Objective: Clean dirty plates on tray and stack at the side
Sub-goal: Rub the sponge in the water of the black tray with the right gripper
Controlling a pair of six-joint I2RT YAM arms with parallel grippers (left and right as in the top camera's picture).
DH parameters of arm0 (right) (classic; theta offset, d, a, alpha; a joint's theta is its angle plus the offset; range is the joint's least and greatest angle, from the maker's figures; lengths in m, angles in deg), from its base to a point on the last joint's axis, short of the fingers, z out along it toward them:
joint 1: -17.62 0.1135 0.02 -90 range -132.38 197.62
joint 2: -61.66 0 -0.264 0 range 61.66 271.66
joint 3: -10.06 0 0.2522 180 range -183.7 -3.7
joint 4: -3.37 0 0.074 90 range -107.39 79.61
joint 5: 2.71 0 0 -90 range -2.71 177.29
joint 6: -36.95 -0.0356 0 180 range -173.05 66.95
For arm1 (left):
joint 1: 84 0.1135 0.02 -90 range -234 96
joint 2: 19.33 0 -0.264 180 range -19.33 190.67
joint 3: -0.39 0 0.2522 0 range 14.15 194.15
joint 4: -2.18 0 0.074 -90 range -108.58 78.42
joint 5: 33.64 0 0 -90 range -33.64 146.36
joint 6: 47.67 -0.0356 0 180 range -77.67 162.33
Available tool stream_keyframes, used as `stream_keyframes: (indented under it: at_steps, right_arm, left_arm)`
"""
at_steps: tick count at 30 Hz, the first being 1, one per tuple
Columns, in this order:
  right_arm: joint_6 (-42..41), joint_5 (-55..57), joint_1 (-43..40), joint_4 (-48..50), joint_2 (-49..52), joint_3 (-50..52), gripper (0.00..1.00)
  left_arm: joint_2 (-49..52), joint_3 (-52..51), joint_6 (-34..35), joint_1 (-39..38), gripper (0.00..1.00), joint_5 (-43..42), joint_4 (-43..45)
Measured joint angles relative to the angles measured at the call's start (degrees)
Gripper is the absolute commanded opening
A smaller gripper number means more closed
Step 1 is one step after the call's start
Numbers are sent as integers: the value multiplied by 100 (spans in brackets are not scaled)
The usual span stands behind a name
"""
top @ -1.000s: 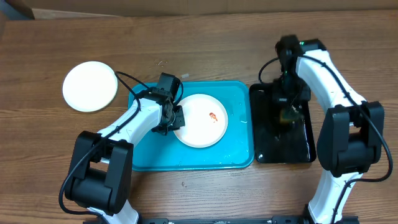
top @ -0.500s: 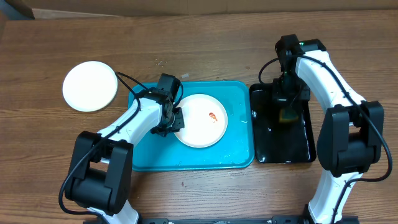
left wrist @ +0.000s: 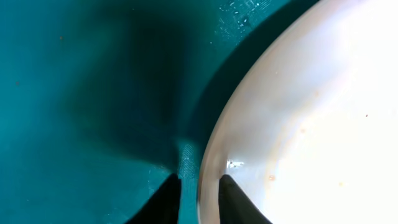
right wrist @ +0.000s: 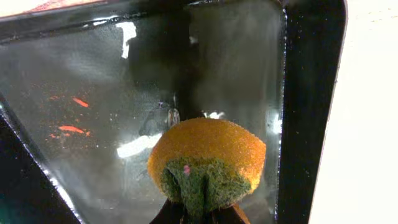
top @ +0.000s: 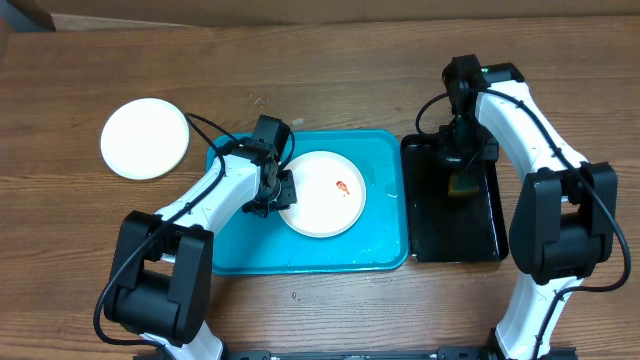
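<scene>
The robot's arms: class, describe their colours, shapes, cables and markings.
Left arm and right arm: white links, bulky black joint housings, a thin black cable looping alongside each. A small green light sits on the right wrist. Fingers are dark, tapered.

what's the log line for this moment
left gripper on plate rim in tray | right gripper holds sponge over black tray | smear uncleaned

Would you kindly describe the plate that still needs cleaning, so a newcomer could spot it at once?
On the wooden table, find the big turquoise tray. The white plate lies inside it. Unlike the pale plate left of the tray, it bears a small red smear.
</scene>
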Motion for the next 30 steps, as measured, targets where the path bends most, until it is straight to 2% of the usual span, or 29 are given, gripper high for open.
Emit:
stream_keyframes:
  at_steps: [12, 14, 17, 23, 30]
  right_arm:
    - [0, 0, 0, 35, -2, 0, 4]
    - [0, -2, 0, 37, -2, 0, 4]
    - [4, -11, 0, 85, 0, 0, 4]
    - [-68, -33, 0, 166, -2, 0, 4]
    - [-225, -31, 0, -461, 0, -525, 4]
  left_arm:
    - [0, 2, 11, 0, 18, 46, 111]
    - [0, 2, 20, 0, 15, 61, 114]
    - [0, 2, 20, 0, 4, 81, 107]
    - [-2, 24, 39, 0, 4, 87, 109]
    - [-2, 24, 39, 0, 4, 87, 107]
